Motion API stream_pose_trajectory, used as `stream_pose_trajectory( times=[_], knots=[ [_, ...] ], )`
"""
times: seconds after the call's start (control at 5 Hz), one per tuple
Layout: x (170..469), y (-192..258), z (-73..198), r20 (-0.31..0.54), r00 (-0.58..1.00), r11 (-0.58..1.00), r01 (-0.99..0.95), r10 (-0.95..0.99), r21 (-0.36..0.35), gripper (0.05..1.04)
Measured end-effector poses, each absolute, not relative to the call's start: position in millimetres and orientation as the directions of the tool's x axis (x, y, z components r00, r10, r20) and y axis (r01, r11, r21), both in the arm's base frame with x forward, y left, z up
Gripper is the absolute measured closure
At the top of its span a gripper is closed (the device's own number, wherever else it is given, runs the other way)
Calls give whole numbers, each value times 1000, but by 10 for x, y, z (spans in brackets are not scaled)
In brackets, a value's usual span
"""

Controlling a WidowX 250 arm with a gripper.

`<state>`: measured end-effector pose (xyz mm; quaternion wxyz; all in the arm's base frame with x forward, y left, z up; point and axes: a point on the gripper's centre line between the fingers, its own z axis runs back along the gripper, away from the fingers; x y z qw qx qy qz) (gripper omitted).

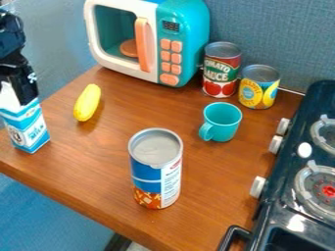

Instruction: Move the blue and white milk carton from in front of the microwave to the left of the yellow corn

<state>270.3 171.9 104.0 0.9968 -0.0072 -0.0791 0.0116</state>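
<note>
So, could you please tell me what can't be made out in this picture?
Milk carton, camera view: top partly hidden by the black pincer.
Its small print, camera view: too small.
Toy microwave, camera view: top cut off by the upper edge.
Stove, camera view: far side cut off by the right edge.
Large can, camera view: rear hidden by its own front.

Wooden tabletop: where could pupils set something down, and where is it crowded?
Bare wood lies between the yellow toy, mug and tall can; between milk carton and tall can; and between tall can and stove. Crowded: beside the microwave, where red can, yellow can and mug gather, and at the carton, by the claw.
</note>
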Motion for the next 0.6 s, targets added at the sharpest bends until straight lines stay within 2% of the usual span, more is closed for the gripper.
stream_pose_trajectory(
  times=[0.2, 0.6],
  knots=[
    [2762, 1629, 1126, 164, 986, 1000, 5, -5, 1, 83],
    [3045, 1568, 1634, 199, 978, 998, 50, -58, 47, 83]
  ],
)
